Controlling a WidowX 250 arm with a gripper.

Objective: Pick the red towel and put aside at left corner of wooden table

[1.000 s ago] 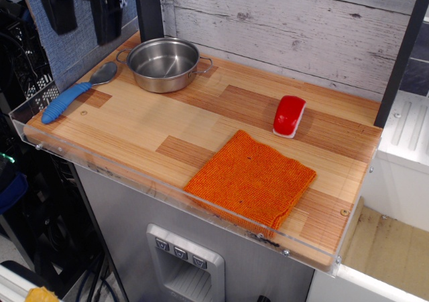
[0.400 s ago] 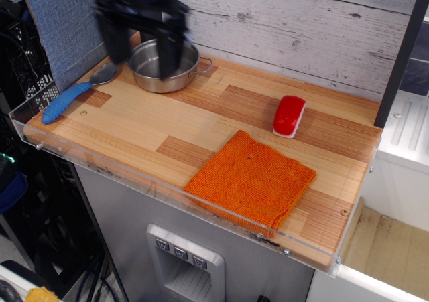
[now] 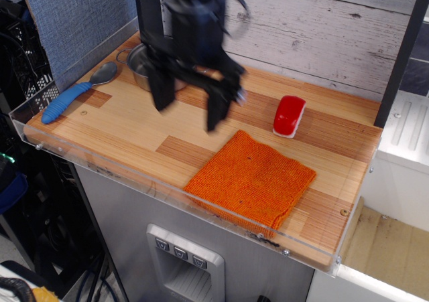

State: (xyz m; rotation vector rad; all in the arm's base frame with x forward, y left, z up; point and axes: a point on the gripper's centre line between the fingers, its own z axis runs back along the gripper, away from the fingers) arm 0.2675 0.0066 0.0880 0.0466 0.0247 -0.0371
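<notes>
The red towel (image 3: 251, 179) is a square, folded, orange knitted cloth lying flat near the front edge of the wooden table (image 3: 127, 124), right of centre. My gripper (image 3: 188, 106) hangs above the middle of the table, up and left of the towel and apart from it. Its two dark fingers (image 3: 161, 88) are spread wide with nothing between them. The arm is motion-blurred and hides most of the steel pot (image 3: 137, 66).
A blue-handled spoon (image 3: 70, 96) lies at the table's left end. A small glossy red-and-white block (image 3: 289, 116) stands behind the towel. A clear acrylic rim (image 3: 134, 175) edges the table. A grey plank wall (image 3: 315, 27) stands behind.
The arm has swept from the back left corner, over the pot, toward the table's middle and lower, closer to the towel. The towel, block and spoon have not moved.
</notes>
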